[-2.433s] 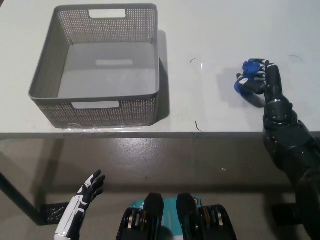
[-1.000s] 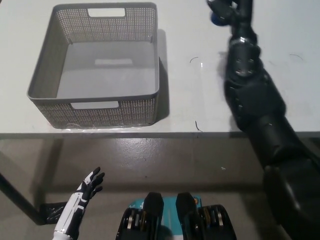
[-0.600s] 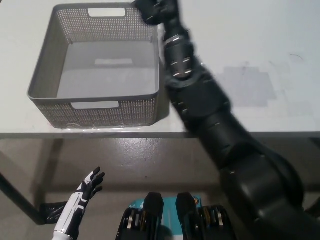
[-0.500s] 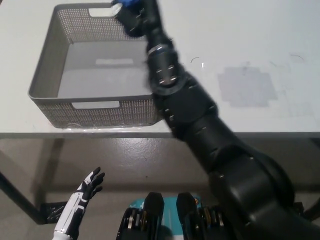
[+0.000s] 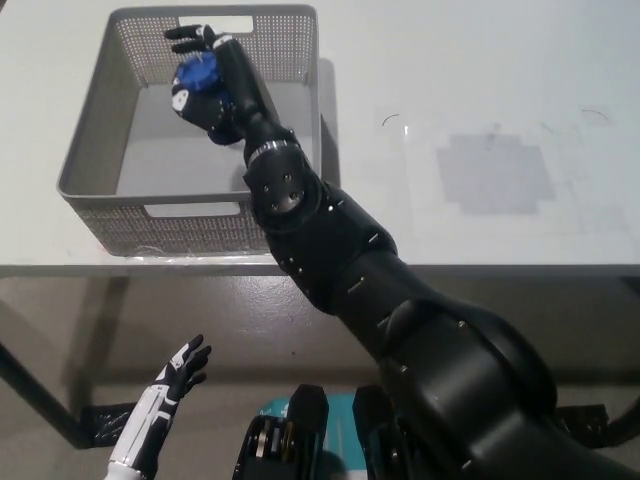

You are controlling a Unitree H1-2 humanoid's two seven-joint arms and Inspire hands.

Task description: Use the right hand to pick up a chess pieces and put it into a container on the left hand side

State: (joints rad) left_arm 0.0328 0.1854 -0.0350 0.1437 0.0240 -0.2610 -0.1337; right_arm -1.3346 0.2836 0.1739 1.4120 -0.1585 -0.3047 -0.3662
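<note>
My black right hand [image 5: 208,78] reaches across the table and hangs over the inside of the grey mesh basket [image 5: 85,150] at the back left. A blue chess piece [image 5: 196,75] sits in its palm, with some fingers curled around it and the upper ones spread. The black right arm [image 5: 330,240] runs diagonally from the bottom right and covers the basket's front right corner. My white left hand [image 5: 160,408] rests low at the lower left, below the table edge, fingers apart and holding nothing.
The white table [image 5: 480,120] carries the basket at its left part, and its front edge [image 5: 500,268] crosses the picture. A faint grey patch [image 5: 494,172] marks the tabletop at the right. Concrete floor [image 5: 100,330] lies below.
My right hand lifted the blue chess piece from the table's right side and swept left with it until it came over the basket. The left hand stayed put.
</note>
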